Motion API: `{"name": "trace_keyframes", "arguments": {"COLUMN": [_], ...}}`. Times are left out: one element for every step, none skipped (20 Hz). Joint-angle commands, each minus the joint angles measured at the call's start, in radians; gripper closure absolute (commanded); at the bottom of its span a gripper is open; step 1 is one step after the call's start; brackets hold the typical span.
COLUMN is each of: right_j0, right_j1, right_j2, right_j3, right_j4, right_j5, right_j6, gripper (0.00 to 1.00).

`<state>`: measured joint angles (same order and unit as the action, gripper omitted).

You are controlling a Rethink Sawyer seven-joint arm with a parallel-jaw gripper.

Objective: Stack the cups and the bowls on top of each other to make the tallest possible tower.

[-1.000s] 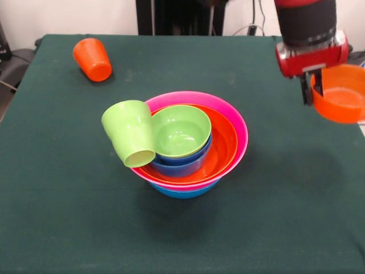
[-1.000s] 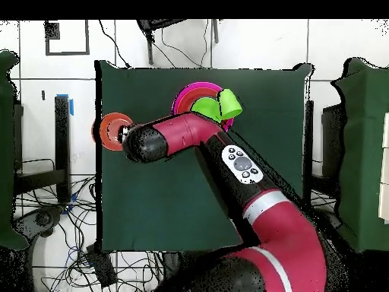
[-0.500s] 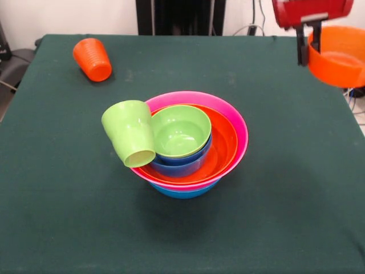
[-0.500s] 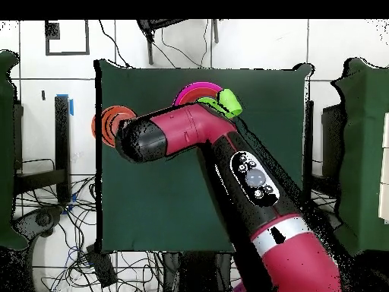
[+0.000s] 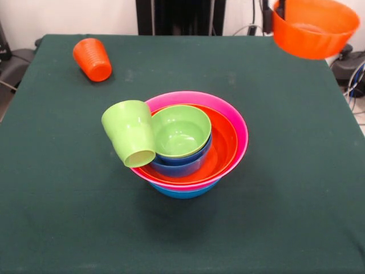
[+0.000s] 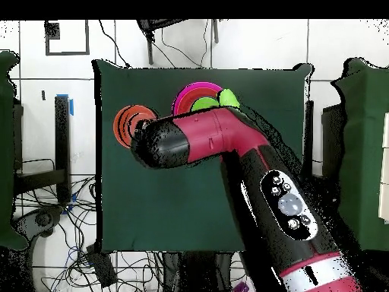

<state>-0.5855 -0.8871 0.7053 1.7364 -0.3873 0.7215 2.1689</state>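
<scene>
Standing mid-tabletop [image 5: 68,228], the tower [image 5: 191,142] is seen partly built, a lime-green cup [image 5: 130,132] leaning on its rim, an orange cup [image 5: 92,59] lying apart, and an orange bowl [image 5: 313,25] held aloft by a gripper whose black fingers show at the bowl's rim.

Seven bowls [image 5: 188,134] (six nested, one orange aloft [image 5: 314,27]); two cups [image 5: 131,132].
</scene>
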Motion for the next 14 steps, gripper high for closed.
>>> {"name": "trace_keyframes", "arguments": {"right_j0": [-0.021, -0.027, -0.030, -0.034, -0.039, -0.047, -0.053, -0.063, -0.069, -0.080, -0.087, -0.097, -0.103, -0.115], "right_j1": [-0.033, -0.037, -0.040, -0.039, -0.040, -0.040, -0.040, -0.039, -0.038, -0.036, -0.035, -0.032, -0.031, -0.032], "right_j2": [0.023, 0.026, 0.027, 0.025, 0.027, 0.027, 0.029, 0.030, 0.032, 0.035, 0.037, 0.039, 0.040, 0.043], "right_j3": [0.105, 0.110, 0.111, 0.110, 0.111, 0.113, 0.114, 0.113, 0.113, 0.114, 0.113, 0.113, 0.110, 0.109], "right_j4": [-0.005, -0.006, -0.008, -0.014, -0.017, -0.025, -0.030, -0.037, -0.040, -0.048, -0.052, -0.057, -0.064, -0.072], "right_j5": [0.086, 0.087, 0.086, 0.085, 0.085, 0.083, 0.083, 0.083, 0.085, 0.081, 0.082, 0.076, 0.078, 0.080], "right_j6": [-0.159, -0.164, -0.166, -0.170, -0.176, -0.185, -0.192, -0.207, -0.215, -0.229, -0.237, -0.245, -0.253, -0.269], "gripper": [1.00, 1.00, 1.00, 1.00, 1.00, 1.00, 1.00, 1.00, 1.00, 1.00, 1.00, 1.00, 1.00, 1.00]}}
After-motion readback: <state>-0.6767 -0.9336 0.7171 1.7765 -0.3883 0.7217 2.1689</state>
